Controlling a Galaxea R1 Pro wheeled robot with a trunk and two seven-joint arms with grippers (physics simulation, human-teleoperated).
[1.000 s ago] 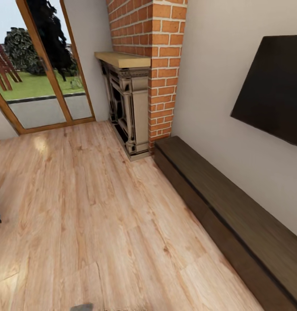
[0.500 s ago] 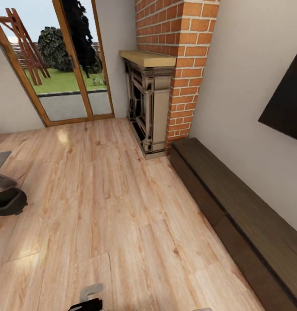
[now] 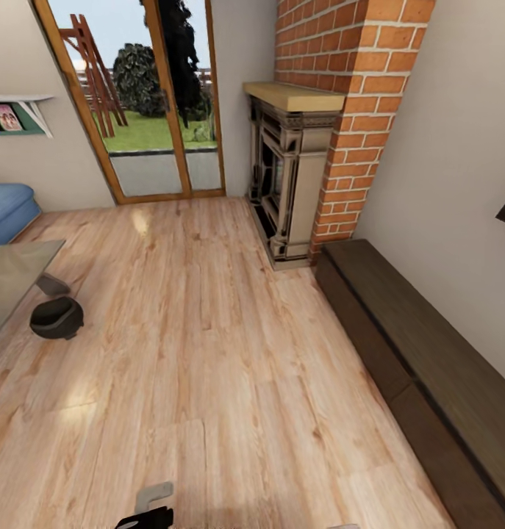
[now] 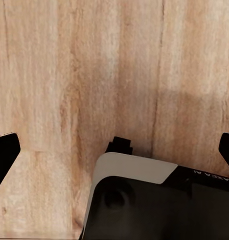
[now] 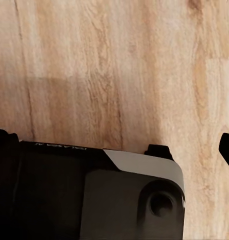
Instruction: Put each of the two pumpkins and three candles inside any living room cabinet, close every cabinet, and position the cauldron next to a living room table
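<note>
The dark round cauldron (image 3: pixel 56 317) stands on the wood floor at the left, close to the corner and leg of a grey table (image 3: pixel 9 275). The long low dark-brown cabinet (image 3: pixel 428 367) runs along the right wall with its drawer fronts flush. The pumpkins and candles are out of view. In the left wrist view my left gripper (image 4: pixel 116 150) is open, its black fingertips (image 4: pixel 4 152) far apart over bare floor. My right gripper (image 5: pixel 114 145) is open too, above the floor, with nothing between its fingers.
A brick chimney with an ornate fireplace (image 3: pixel 292 176) stands beyond the cabinet's far end. Glass doors (image 3: pixel 149 110) close the back wall. A blue sofa (image 3: pixel 6 209) and a wall shelf (image 3: pixel 17 117) are at the left. Wood floor (image 3: pixel 208 353) spreads across the middle.
The camera has swung left, so the fireplace and cabinet slid right in the picture. The cauldron, table and sofa have come into view at the left.
</note>
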